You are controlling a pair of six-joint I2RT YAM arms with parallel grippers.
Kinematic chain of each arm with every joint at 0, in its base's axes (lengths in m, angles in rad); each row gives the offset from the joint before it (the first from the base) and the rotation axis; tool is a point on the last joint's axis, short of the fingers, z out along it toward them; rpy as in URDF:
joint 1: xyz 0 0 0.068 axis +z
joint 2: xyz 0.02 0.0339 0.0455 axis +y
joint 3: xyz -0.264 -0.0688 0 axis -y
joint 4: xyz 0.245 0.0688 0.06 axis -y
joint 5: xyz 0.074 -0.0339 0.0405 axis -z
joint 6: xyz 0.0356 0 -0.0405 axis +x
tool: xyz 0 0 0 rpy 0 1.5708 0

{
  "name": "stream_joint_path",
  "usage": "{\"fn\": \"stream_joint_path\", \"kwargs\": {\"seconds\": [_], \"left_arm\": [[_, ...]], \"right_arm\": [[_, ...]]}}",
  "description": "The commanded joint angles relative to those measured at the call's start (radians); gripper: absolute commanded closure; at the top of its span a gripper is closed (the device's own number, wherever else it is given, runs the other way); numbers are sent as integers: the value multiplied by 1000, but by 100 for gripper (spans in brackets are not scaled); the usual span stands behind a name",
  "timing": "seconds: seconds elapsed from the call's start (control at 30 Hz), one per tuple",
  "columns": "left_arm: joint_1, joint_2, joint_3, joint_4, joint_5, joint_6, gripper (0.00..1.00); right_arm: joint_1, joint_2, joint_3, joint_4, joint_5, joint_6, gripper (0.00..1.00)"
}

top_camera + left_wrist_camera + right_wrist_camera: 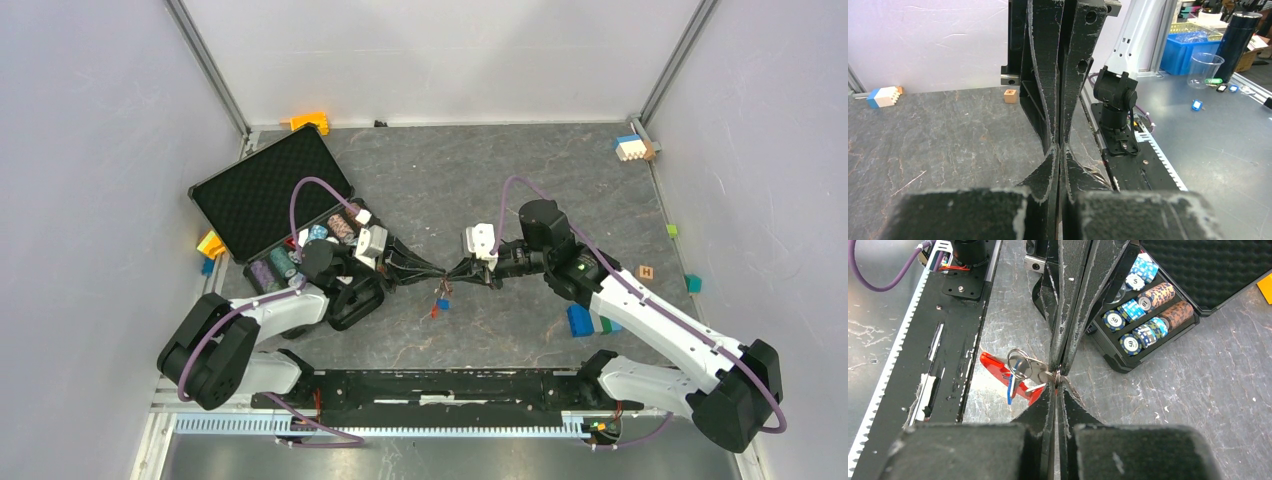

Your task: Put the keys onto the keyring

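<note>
Grey stone-patterned desk [420, 190] between white walls, with an open case of poker chips [262, 195] at the left of the overhead view. Met tip to tip at the centre of that view: left tool [436, 270] and right tool [458, 270], each pinched fully narrow. Seemed clamped, both of them, on a silvery end of the keyring [1018, 360], with no telling from either wrist view how the load was shared. Hung just left of the tips in the right wrist view, and looked clear of the desk: metal ring, long red clip [990, 365] behind it, keys [1014, 379] among them. Looked already threaded on the ring, the blue-headed key [1010, 388]. Could not separate the red-headed key from the clip, so could not call it on or off. Judged the task well along, perhaps done but for letting go. Left to do: confirm the red-headed key on the ring and set the bunch down.
</note>
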Motion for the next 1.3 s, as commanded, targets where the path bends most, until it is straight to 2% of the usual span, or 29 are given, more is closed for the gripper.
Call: {"fn": "stream_joint_path", "kwargs": {"seconds": [0.0, 0.2, 0.5, 0.87, 0.93, 1.07, 1.27], "left_arm": [[1, 7, 2, 53, 9, 7, 98], [1, 4, 3, -8, 38, 71, 98], [1, -54, 36, -272, 64, 276, 98], [1, -56, 51, -310, 65, 296, 97], [1, -57, 57, -324, 64, 300, 91], [1, -62, 87, -410, 65, 328, 72], [2, -88, 168, -708, 48, 501, 53]], "right_arm": [[-4, -2, 51, 17, 0, -8, 100], [-3, -7, 85, -49, 72, -36, 100], [2, -18, 104, -146, 127, -72, 100], [14, -24, 71, -134, 127, -75, 100], [14, -23, 70, -135, 133, -80, 100], [14, -21, 66, -143, 148, -89, 100], [16, -7, 95, -201, 177, -119, 100]]}}
